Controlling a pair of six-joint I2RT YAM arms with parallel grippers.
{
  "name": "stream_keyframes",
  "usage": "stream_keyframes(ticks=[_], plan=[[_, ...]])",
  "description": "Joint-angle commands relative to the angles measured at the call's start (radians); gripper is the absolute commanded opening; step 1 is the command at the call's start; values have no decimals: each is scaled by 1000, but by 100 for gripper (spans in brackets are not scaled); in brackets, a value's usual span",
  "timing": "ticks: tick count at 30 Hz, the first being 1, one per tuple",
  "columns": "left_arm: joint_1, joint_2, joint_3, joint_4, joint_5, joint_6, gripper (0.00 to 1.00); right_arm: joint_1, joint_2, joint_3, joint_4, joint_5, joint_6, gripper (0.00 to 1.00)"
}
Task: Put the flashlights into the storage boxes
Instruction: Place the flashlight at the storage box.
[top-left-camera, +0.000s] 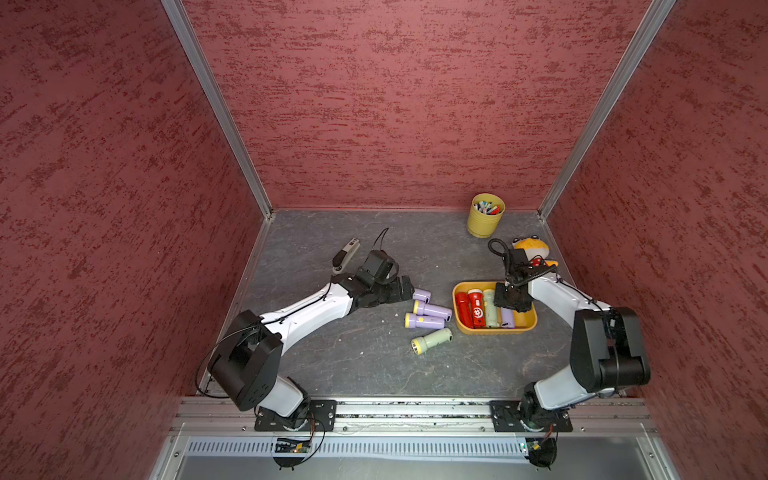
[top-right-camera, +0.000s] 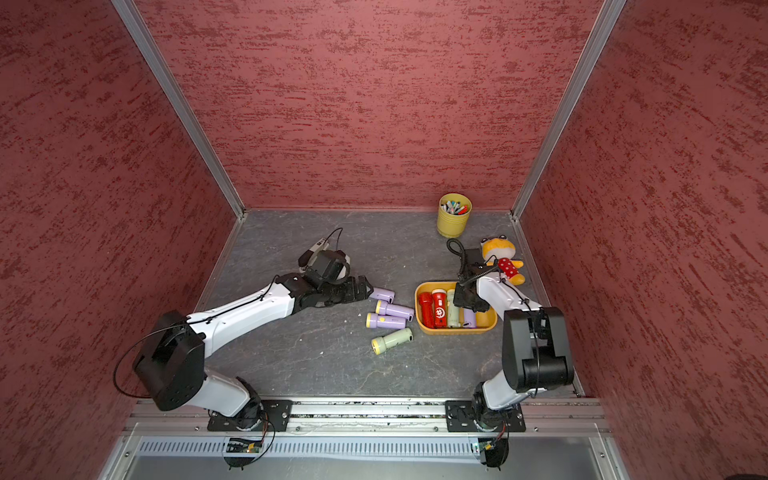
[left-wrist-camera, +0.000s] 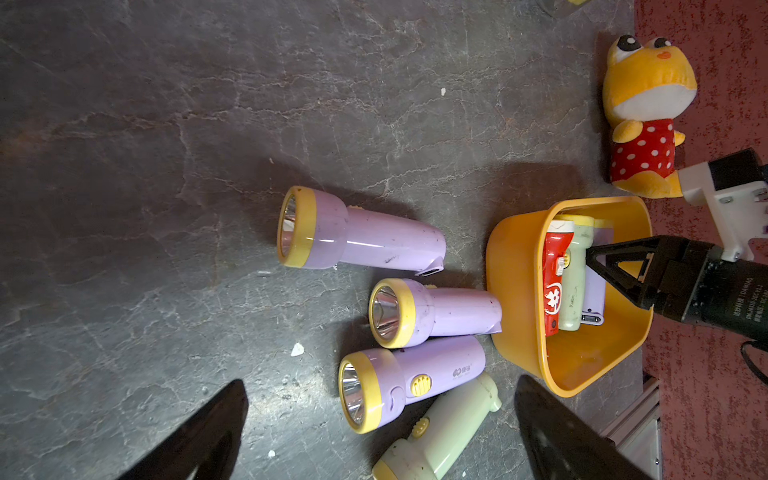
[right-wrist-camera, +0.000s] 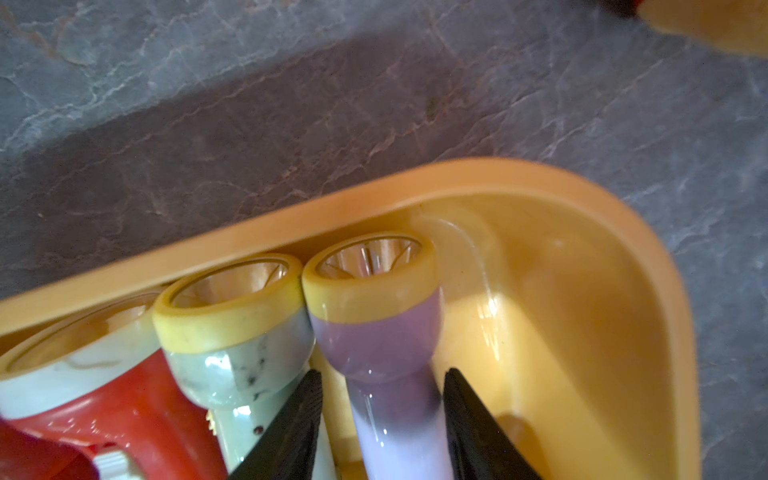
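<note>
The orange-yellow storage box (top-left-camera: 528, 326) sits at the right and holds two red flashlights (top-left-camera: 469, 309), a pale green one (top-left-camera: 491, 311) and a lilac one (right-wrist-camera: 374, 332). My right gripper (right-wrist-camera: 383, 374) reaches down into the box. It is open, its jaws either side of the lilac flashlight's handle, with a gap showing on one side. Three lilac flashlights (top-left-camera: 432, 309) and a pale green flashlight (top-left-camera: 432, 340) lie on the table left of the box. My left gripper (left-wrist-camera: 380, 382) is open just left of them, low over the table, holding nothing.
A yellow cup of pens (top-left-camera: 485, 216) stands at the back right. A yellow plush frog (top-left-camera: 534, 249) in a red dress lies behind the box, by the right wall. A grey-white stapler-shaped device (top-left-camera: 345, 254) lies behind my left wrist. Red walls enclose the table on three sides.
</note>
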Motion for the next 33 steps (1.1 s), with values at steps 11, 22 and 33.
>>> stream_keyframes(ticks=[11, 22, 33], plan=[[4, -34, -25, 10, -11, 9, 100, -137, -188, -85, 122, -281, 79, 80], [4, -46, -29, -7, -19, 7, 100, -159, -117, -151, 219, -343, 91, 85], [2, -53, -30, -7, -26, 7, 100, -155, -127, -182, 263, -466, 80, 77]])
